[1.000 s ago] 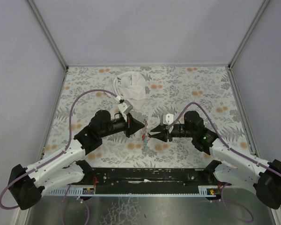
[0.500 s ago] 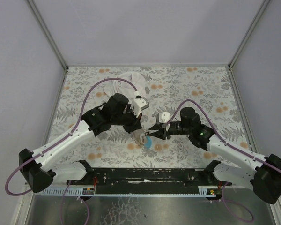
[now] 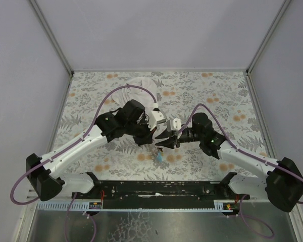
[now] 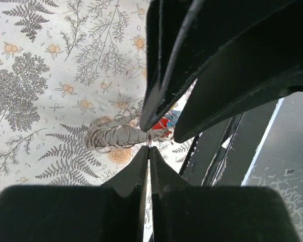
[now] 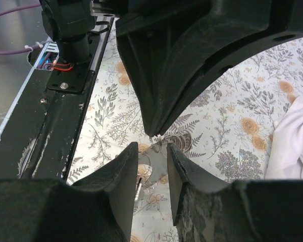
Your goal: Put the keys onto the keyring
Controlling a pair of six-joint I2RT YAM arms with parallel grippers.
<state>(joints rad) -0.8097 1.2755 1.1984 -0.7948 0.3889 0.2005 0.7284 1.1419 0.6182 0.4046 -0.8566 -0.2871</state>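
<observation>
Grippers now meet tip to tip at the top view's centre; a second ago we saw them already close. Left gripper [image 4: 148, 148] is clamped on the keyring [image 4: 113, 137]. Right gripper [image 5: 152, 151], jaws apart, faces it. We judge threading the keys [image 4: 160, 123] comes next.

Shiny metal keyring [image 4: 112, 137], soft white cloth [image 5: 297, 141]
</observation>
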